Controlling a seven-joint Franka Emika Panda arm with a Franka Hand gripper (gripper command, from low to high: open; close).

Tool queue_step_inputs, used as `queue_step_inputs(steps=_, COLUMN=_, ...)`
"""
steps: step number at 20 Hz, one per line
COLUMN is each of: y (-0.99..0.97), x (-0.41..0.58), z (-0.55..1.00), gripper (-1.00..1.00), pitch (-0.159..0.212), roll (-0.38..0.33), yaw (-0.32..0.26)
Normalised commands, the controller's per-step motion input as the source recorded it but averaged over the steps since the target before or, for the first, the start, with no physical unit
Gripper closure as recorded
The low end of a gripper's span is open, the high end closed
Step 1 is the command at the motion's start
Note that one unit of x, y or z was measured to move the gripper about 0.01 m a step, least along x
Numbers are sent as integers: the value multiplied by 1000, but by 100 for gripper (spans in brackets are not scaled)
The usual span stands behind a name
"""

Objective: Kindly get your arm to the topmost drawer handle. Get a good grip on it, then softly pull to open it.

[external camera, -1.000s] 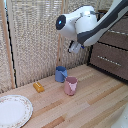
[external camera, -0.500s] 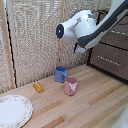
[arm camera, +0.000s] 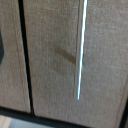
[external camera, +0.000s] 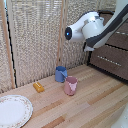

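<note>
Arm (external camera: 92, 30) raised at exterior view's right, wrist turned toward dark drawer fronts (external camera: 112, 55). Wrist view fills with brown panel; drawer handle (arm camera: 80, 50) runs across it, close ahead, untouched. Gripper fingers open. Approach stage, judged.

The arm (external camera: 95, 30) hangs raised, bent.

Two cups (external camera: 61, 74) (external camera: 70, 85), one plate (external camera: 13, 110), one yellow block (external camera: 38, 87).

The white arm (external camera: 92, 29) hangs before the dark brown drawers; the thin silver drawer handle (arm camera: 80, 50) lies untouched.
</note>
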Motion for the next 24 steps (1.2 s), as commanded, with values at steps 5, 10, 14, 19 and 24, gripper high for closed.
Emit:
queue_step_inputs(steps=5, y=-711, x=-303, z=197, gripper=-100, pitch=-8, roll=-64, yaw=101)
queue_step_inputs(steps=10, y=-671, x=-267, z=336, gripper=-100, pitch=-29, roll=-67, yaw=63)
queue_step_inputs(steps=14, y=-613, x=-32, z=25, gripper=-100, pitch=1, roll=22, yaw=70)
queue_step_inputs(steps=19, y=-510, x=-46, z=-58, gripper=100, pitch=0, roll=18, yaw=71)
queue_step_inputs(steps=24, y=-174, x=-49, z=-57, gripper=100, pitch=2, roll=0, yaw=326)
